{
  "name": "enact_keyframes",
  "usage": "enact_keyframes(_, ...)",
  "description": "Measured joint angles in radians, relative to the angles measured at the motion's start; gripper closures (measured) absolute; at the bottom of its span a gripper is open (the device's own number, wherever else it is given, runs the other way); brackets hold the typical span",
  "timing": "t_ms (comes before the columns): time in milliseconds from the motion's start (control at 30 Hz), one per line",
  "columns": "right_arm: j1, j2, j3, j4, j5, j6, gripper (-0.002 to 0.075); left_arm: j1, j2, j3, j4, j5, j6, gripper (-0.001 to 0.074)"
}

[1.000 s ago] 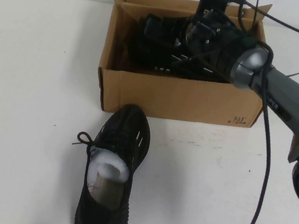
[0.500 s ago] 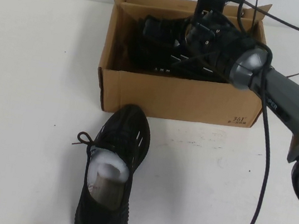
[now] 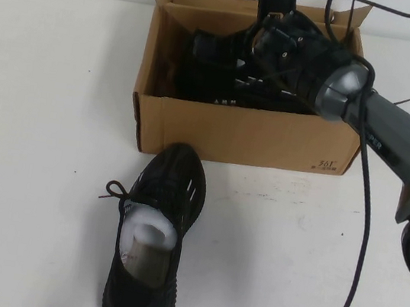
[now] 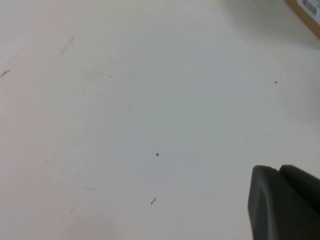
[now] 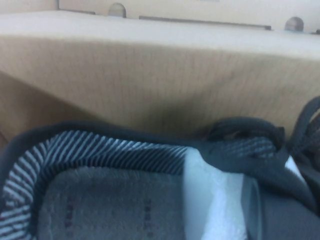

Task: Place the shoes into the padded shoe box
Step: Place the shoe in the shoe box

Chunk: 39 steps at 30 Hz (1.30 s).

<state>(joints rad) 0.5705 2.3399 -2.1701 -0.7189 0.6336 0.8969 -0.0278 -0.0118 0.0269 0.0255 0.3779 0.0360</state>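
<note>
One black knit sneaker (image 3: 154, 238) with white paper stuffing lies on the white table in front of the brown cardboard shoe box (image 3: 247, 133), toe toward the box. The other sneaker (image 3: 219, 55) is inside the box. My right gripper (image 3: 245, 50) reaches down into the box and is shut on that sneaker's collar. The right wrist view shows its opening (image 5: 100, 150), the white paper (image 5: 215, 195) and the box's inner wall (image 5: 150, 75). My left gripper (image 4: 277, 172) is out of the high view, shut and empty, low over bare table.
The right arm (image 3: 392, 143) and its cable cross over the box's right end. The box flaps stand open. A corner of the box (image 4: 305, 12) shows in the left wrist view. White table lies to the left and right of the loose sneaker.
My right gripper has turned a little inside the box, and the held sneaker has barely moved. The sneaker on the table has not moved.
</note>
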Motion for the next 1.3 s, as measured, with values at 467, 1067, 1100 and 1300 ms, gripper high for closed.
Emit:
enact_keyframes(467, 0.0, -0.002, -0.002, 0.002, 0.0, -0.081, 0.0708, 0.0, 0.0, 0.0, 0.0, 0.0, 0.0, 0.0739)
enact_keyframes(1067, 0.0, -0.002, -0.009, -0.008, -0.03, -0.085, 0.0309, 0.0, 0.0, 0.0, 0.0, 0.0, 0.0, 0.0739)
enact_keyframes(1100, 0.0, -0.002, -0.009, -0.003, -0.03, -0.085, 0.0287, 0.0, 0.0, 0.0, 0.0, 0.0, 0.0, 0.0739)
enact_keyframes(1300, 0.005, -0.019, -0.009, 0.051, 0.015, -0.085, 0.0277, 0.0, 0.0, 0.0, 0.0, 0.0, 0.0, 0.0739)
